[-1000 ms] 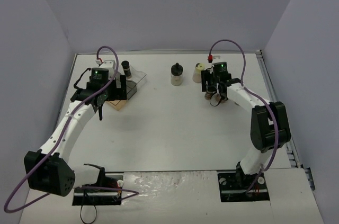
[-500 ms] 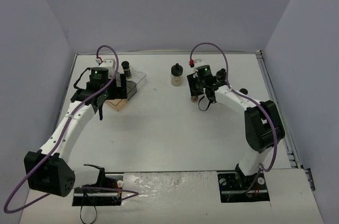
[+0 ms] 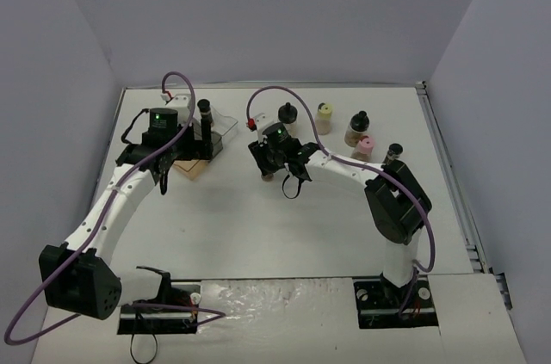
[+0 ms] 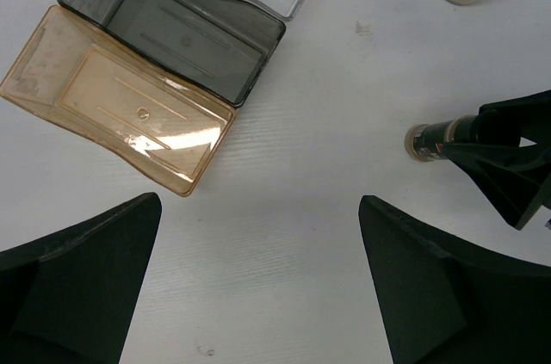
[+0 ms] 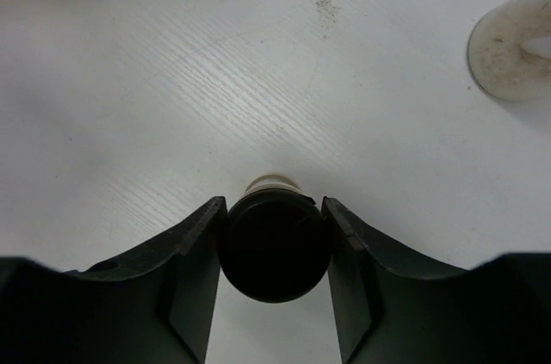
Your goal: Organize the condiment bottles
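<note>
My right gripper (image 3: 269,168) is shut on a slim black-capped condiment bottle (image 5: 275,248), held upright just over the white table left of centre. From the left wrist view that same bottle (image 4: 435,140) shows to the right of the tray. A rounder black-capped bottle (image 3: 286,117) stands just behind it. A yellow-capped bottle (image 3: 324,116), a black-capped one (image 3: 357,127), a pink-capped one (image 3: 364,147) and a slim black-capped one (image 3: 393,155) stand at the back right. Another slim black-capped bottle (image 3: 205,114) stands in the tray. My left gripper (image 4: 258,209) hangs open and empty beside the tray.
The stepped clear, grey and amber tray (image 4: 155,80) lies at the back left, under my left wrist. The enclosure's walls close off the back and both sides. Bare white table lies between the tray and the held bottle.
The right arm closed on a slim bottle in the right-hand cluster and carried it leftwards to the table's middle. The left arm has barely moved.
</note>
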